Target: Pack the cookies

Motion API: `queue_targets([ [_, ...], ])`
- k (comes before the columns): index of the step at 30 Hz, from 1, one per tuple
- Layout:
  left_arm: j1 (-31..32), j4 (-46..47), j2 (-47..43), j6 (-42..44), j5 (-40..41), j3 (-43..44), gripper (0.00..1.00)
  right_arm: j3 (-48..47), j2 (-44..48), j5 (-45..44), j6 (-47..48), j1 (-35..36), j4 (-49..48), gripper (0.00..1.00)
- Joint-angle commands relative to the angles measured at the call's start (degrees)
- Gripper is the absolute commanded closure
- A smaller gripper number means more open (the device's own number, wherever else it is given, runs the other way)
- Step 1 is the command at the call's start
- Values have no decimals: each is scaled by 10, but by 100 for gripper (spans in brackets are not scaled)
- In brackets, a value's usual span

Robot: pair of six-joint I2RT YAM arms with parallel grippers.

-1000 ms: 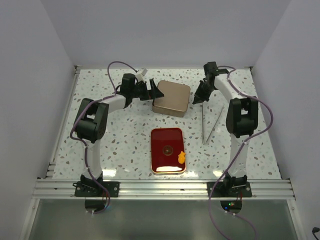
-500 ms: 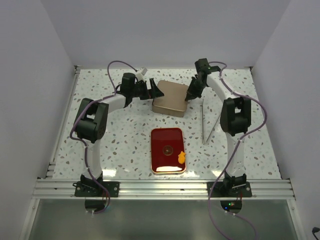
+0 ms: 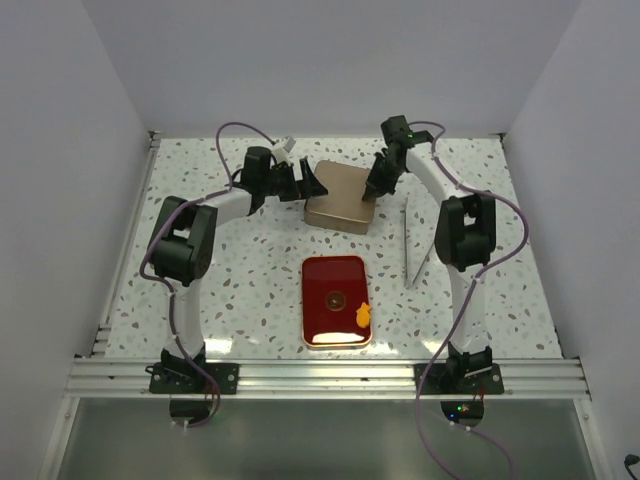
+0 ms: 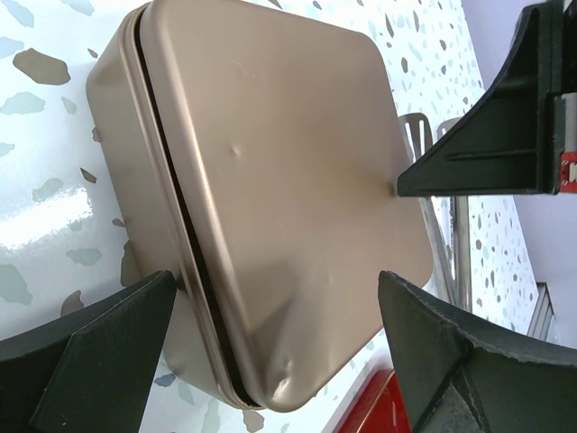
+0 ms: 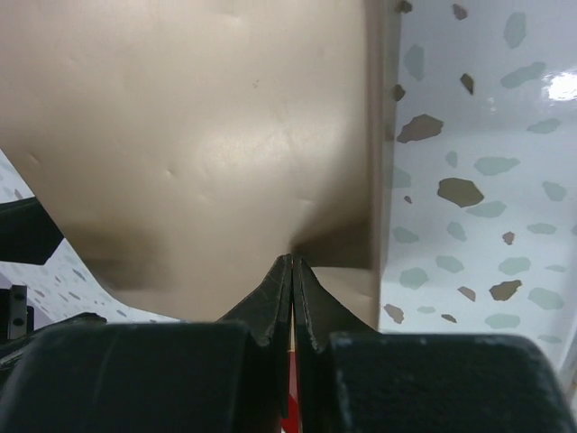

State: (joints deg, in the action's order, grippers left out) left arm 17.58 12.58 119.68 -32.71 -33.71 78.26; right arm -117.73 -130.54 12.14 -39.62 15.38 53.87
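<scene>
An irregular orange cookie [image 3: 363, 314] and a brown cookie [image 3: 336, 298] lie on the red tray [image 3: 318, 332], well apart from both grippers. They look light and brittle, so a gentle pinch across the edges should suit them. The left gripper [image 3: 308, 182] gapes wide beside the gold tin [image 3: 342, 195], while the right gripper [image 3: 370, 193] is pressed closed, holding nothing, at the tin's lid.

Square tin [image 4: 270, 180]: champagne-gold metal, satin sheen, smooth but for a few shallow dents.
Tabletop [image 5: 487, 135]: white speckled terrazzo-pattern surface, glossy, with bright glare patches.
Tray [image 3: 335, 278]: red, glossy.
Tongs [image 3: 407, 255]: bare bright metal.
Left gripper [image 4: 277, 281]: black plastic, matt, finely grained.
</scene>
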Motion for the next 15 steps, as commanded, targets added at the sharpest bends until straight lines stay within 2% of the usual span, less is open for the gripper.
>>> queue_targets([
  [1, 6, -4, -19, 20, -13, 18, 0, -20, 61, -26, 17, -18, 12, 100],
  [8, 1, -18, -13, 22, -16, 36, 0, 45, 93, -62, 46, -35, 27, 100],
  [15, 1, -33, -10, 28, -14, 50, 0, 50, 71, -88, 50, -37, 32, 100],
])
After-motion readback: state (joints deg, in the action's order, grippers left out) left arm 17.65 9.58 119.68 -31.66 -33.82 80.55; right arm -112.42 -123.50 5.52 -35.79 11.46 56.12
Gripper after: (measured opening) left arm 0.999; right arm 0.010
